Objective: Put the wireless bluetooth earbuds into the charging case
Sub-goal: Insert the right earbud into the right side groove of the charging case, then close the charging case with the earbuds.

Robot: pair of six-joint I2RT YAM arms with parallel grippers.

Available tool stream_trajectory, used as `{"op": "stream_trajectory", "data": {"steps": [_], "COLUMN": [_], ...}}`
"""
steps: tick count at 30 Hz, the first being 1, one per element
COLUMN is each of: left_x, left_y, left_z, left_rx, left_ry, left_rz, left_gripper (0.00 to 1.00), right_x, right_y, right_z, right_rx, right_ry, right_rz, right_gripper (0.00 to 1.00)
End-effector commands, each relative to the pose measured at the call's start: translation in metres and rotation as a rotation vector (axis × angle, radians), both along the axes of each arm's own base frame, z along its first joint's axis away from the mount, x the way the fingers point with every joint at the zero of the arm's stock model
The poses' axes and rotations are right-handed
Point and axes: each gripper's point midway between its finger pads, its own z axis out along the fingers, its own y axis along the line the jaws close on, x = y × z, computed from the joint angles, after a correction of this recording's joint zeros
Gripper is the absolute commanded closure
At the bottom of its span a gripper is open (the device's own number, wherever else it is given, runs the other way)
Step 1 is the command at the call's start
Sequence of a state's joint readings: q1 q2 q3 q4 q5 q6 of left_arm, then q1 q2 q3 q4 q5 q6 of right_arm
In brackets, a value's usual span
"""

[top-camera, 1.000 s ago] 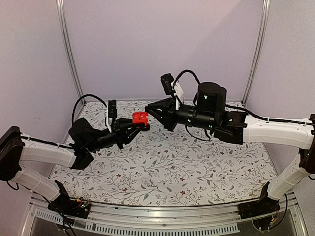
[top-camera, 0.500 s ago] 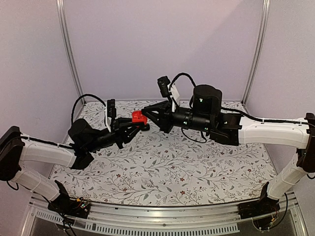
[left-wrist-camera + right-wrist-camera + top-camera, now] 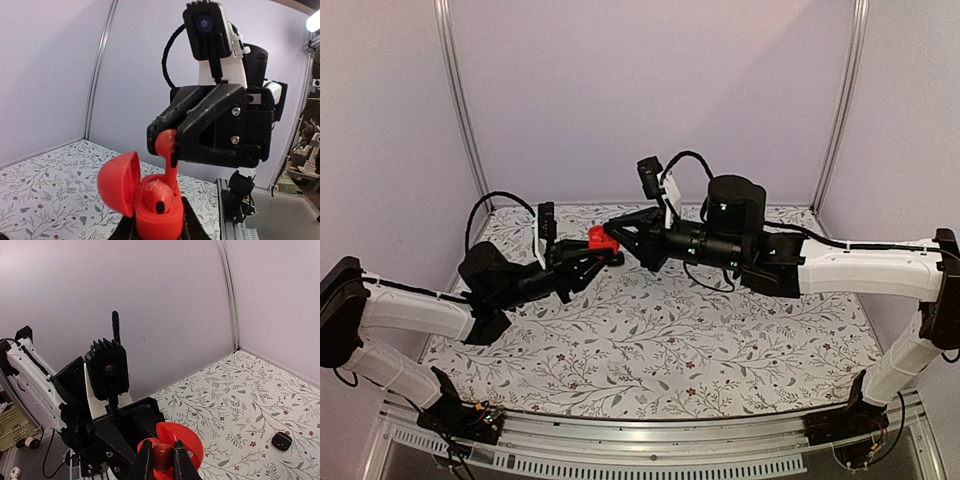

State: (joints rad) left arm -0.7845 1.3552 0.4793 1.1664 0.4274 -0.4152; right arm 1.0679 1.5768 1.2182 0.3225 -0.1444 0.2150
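Note:
My left gripper [image 3: 159, 227] is shut on the body of a red charging case [image 3: 157, 215], holding it upright above the table with its round lid [image 3: 117, 182] swung open to the left. One red earbud [image 3: 156, 192] sits in the case. My right gripper [image 3: 162, 452] is shut on a second red earbud [image 3: 167, 145], gripping its head. That bud's stem points down and reaches into the case beside the seated one. In the top view the two grippers meet at the case [image 3: 601, 238], left gripper [image 3: 607, 257] below, right gripper [image 3: 613, 231] from the right.
A small dark pebble-like object [image 3: 281, 441] lies on the floral tablecloth [image 3: 660, 340] near the middle of the table. Metal corner posts [image 3: 460, 110] and lilac walls close in the back and sides.
My right gripper has moved left with its earbud until it is over the open case. The left arm and the case have stayed still.

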Motion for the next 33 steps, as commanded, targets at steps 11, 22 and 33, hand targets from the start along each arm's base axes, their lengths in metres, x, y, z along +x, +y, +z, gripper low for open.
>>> {"op": "stream_trajectory", "data": {"steps": [11,22,33], "left_x": [-0.002,0.0,-0.003], "left_y": [0.007,0.009,0.005], "left_z": [0.025,0.029,0.021], "left_rx": [-0.059,-0.065,-0.039], "left_ry": [-0.061,-0.07,-0.06], "left_rz": [0.042,0.06,0.03], "left_gripper": [1.0,1.0,1.0], "right_x": [-0.001,0.0,0.0], "right_y": [0.009,0.005,-0.007], "right_z": [-0.008,-0.006,0.042], "right_rx": [0.013,0.016,0.05], "right_ry": [0.07,0.087,-0.016], "right_rz": [-0.003,-0.021,-0.038], "right_gripper": [0.9,0.78,0.56]}}
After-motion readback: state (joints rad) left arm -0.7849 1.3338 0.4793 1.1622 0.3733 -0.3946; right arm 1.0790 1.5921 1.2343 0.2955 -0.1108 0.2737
